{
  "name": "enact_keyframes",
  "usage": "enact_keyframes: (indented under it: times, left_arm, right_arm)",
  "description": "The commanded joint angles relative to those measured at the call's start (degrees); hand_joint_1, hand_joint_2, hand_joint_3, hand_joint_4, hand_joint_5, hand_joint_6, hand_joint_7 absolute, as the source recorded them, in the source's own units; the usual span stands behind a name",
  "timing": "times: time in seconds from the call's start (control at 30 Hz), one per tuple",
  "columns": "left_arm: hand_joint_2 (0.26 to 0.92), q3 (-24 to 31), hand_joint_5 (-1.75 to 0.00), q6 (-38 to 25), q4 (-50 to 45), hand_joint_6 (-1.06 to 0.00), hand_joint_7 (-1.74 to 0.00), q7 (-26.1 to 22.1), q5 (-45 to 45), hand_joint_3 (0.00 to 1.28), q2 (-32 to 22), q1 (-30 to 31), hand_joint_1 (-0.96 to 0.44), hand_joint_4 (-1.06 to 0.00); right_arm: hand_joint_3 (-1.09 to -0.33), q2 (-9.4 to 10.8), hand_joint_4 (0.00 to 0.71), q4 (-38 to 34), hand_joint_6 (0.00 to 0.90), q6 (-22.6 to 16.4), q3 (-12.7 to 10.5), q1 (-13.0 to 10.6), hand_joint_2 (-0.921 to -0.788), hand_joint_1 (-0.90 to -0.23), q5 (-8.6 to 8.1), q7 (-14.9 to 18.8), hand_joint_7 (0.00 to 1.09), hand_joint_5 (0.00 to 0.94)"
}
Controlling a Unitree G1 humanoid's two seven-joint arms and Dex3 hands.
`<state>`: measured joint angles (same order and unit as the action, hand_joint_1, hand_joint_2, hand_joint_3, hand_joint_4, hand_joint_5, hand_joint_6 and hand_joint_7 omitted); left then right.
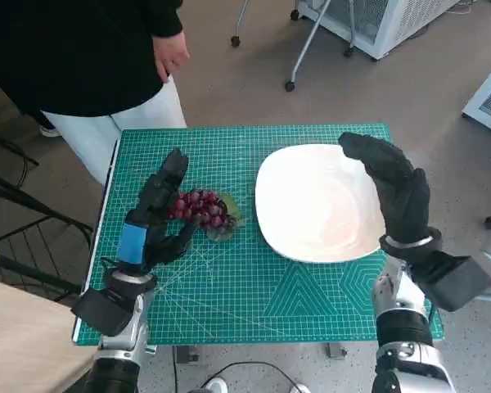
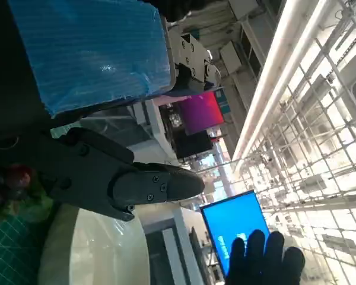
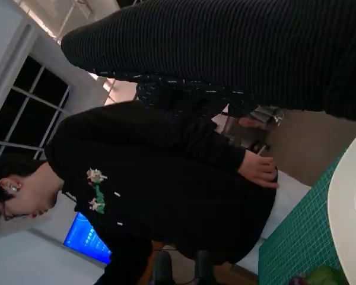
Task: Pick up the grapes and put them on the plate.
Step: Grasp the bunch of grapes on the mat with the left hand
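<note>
Green gridded cutting mat (image 1: 254, 303) covers the small table, grey floor around it. Far left, a person (image 1: 82, 57) in a black top and white trousers stands at the table's edge; right wrist view shows the same person side-on with a small flower print on the top, which head view doesn't catch. Left hand (image 1: 154, 219), hard black plastic with blue tape on its back, sits over the mat with fingers spread wide and nothing in them, fingertips just beside the grapes (image 1: 200, 207). Grapes: a cluster of dark red glossy balls with a green leaf, lying on the mat between the left hand and the plate, not on it. Left wrist view shows them as dark and red balls with the green leaf at its left edge. White plate (image 1: 311, 205) is smooth, glossy, rounded-square, bare. Right hand (image 1: 397, 192) in its knitted glove hovers over the plate's right rim, fingers loosely apart, holding nothing.
</note>
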<state>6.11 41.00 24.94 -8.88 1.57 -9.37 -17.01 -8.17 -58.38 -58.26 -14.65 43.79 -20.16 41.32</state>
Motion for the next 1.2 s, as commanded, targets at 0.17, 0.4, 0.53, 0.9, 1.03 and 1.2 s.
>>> enact_keyframes:
  times: [0.17, 0.4, 0.53, 0.9, 1.03, 1.2]
  left_arm:
    - [0.920, -0.8, 0.00, -16.2, -11.7, -0.27, 0.00, 2.0, -15.7, 0.21, -9.9, 0.1, -0.58, -0.23]
    - [0.921, -2.9, 0.00, -27.5, -18.3, -0.25, 0.00, 0.3, -21.5, 0.10, -13.6, -0.5, -0.58, -0.18]
    - [0.913, -4.6, 0.00, -35.1, -21.1, -0.24, 0.00, -0.4, -25.0, 0.05, -14.2, -1.6, -0.55, -0.16]
    - [0.864, -11.2, 0.00, -47.0, -19.9, -0.25, 0.00, -4.0, -31.3, 0.00, -15.7, -6.5, -0.49, -0.12]
    - [0.851, -13.9, 0.00, -48.8, -17.0, -0.25, 0.00, -5.2, -33.2, 0.00, -16.2, -8.9, -0.49, -0.12]
    - [0.839, -16.8, 0.00, -51.4, -13.0, -0.25, 0.00, -7.0, -34.9, 0.00, -16.2, -12.0, -0.49, -0.11]
  right_arm:
    - [-0.562, 0.3, 0.248, -0.2, 0.215, 0.9, 0.0, -0.1, -0.921, -0.541, -0.39, 1.1, 0.01, 0.001]
    - [-0.559, 0.4, 0.248, -0.2, 0.216, 1.2, -0.1, -0.1, -0.921, -0.542, -0.47, 1.4, 0.01, 0.001]
    - [-0.556, 0.4, 0.250, -0.1, 0.218, 1.1, 0.0, -0.2, -0.921, -0.542, -0.30, 1.3, 0.01, 0.001]
    - [-0.557, 0.2, 0.250, -0.5, 0.218, 0.6, 0.1, -0.1, -0.921, -0.525, 0.46, 0.9, 0.01, 0.001]
    - [-0.558, 0.1, 0.250, -0.6, 0.217, 0.5, 0.1, 0.0, -0.921, -0.526, 0.57, 0.9, 0.01, 0.001]
    - [-0.559, 0.0, 0.253, -0.6, 0.218, 0.2, 0.1, -0.1, -0.921, -0.526, 0.84, 0.6, 0.01, 0.002]
